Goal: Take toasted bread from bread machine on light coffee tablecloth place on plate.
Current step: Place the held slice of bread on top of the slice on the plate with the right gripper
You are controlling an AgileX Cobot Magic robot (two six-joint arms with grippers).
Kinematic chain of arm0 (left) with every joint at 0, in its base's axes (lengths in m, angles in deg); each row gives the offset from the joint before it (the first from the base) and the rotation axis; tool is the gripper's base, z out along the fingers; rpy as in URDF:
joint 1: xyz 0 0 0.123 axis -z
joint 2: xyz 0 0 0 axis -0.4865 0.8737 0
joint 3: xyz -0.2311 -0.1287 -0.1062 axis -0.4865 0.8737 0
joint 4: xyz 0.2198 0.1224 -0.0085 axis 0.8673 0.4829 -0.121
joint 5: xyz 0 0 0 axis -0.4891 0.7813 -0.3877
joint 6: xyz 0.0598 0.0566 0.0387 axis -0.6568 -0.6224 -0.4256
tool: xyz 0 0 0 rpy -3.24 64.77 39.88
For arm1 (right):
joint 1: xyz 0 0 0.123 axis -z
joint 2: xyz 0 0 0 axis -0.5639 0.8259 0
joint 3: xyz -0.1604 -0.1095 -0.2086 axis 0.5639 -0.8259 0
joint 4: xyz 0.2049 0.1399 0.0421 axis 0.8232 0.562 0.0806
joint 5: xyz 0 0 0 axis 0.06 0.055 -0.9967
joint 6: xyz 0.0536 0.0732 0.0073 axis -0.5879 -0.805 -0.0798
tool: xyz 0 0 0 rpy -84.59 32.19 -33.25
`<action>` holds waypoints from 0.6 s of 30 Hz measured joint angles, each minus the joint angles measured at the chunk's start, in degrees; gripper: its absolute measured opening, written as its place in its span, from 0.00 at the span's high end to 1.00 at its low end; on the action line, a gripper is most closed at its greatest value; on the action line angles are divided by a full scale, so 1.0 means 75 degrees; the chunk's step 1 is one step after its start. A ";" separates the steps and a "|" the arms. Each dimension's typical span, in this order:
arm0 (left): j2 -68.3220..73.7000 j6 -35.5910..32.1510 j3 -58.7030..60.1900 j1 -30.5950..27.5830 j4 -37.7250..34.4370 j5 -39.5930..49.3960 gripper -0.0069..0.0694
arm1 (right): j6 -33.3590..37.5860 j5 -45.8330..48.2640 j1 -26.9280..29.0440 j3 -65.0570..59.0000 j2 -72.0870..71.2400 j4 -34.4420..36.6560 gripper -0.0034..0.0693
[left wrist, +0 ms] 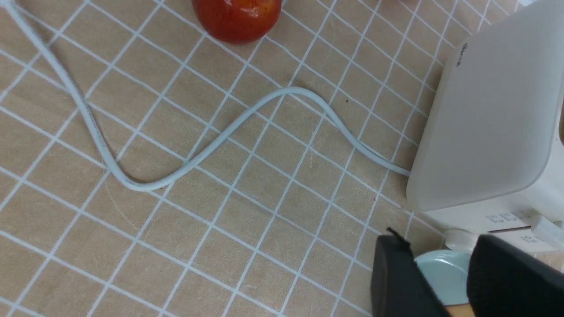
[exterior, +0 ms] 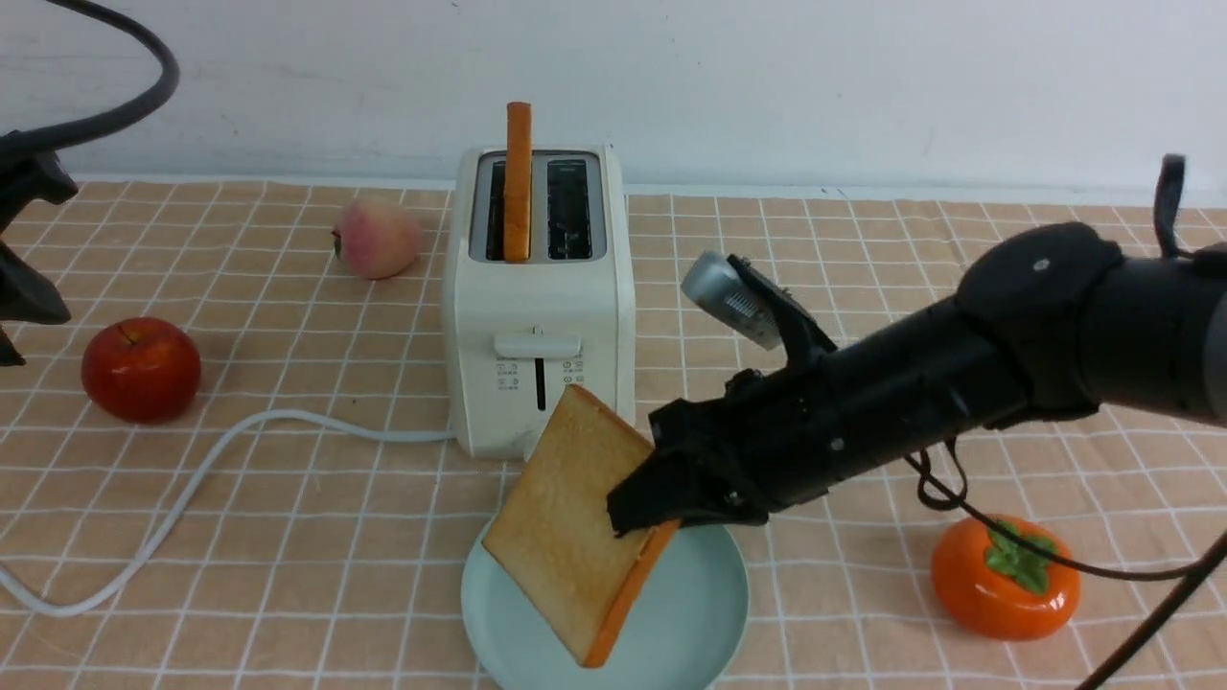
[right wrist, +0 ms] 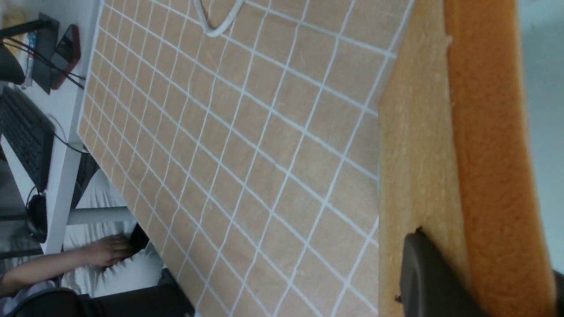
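Front view: the right gripper [exterior: 652,513] is clamping one slice of toasted bread [exterior: 566,522] by its right-hand edge, with the black arm spanning the scene from the right. The slice is hanging tilted, its pale golden face turned toward the camera and its orange-brown crust showing along the lower right side. Its lower corner is sitting over the plate [exterior: 705,613], a pale teal round dish just in front of the bread machine [exterior: 542,326]; I cannot tell whether the corner is touching the plate. The second slice [exterior: 519,182] is standing upright in the left slot of the cream-white bread machine, poking out above the top.

Everything is resting on the light coffee tablecloth [exterior: 288,517]. A white cord [exterior: 192,479] is curving away from the bread machine toward the left. A red apple [exterior: 141,369] is sitting well to the left, a peach [exterior: 376,237] behind it near the bread machine, and a persimmon [exterior: 1007,578] to the right of the plate.

Right wrist view: one dark finger [right wrist: 432,277] is pressing flat against the slice's face.

Left wrist view: the left gripper [left wrist: 454,286] is hovering beside the bread machine with its jaws slightly parted and holding nothing, the plate's rim showing through the gap.
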 joint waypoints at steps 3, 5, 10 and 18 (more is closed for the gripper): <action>0.0000 0.0000 0.0000 0.0000 0.0000 0.0000 0.60 | 0.0248 -0.0097 0.0000 0.0000 0.0230 -0.0123 0.63; 0.0000 0.0000 0.0000 0.0000 0.0000 0.0000 0.60 | 0.0284 -0.0134 0.0000 0.0000 0.0255 -0.0473 0.49; 0.0000 0.0000 0.0000 0.0000 0.0000 0.0000 0.60 | 0.0256 -0.0416 0.0000 0.0000 0.0255 -0.1649 0.16; 0.0000 -0.0033 0.0000 0.0000 0.0000 0.0000 0.60 | -0.2227 0.0522 0.0000 0.1430 0.0189 -0.5474 0.07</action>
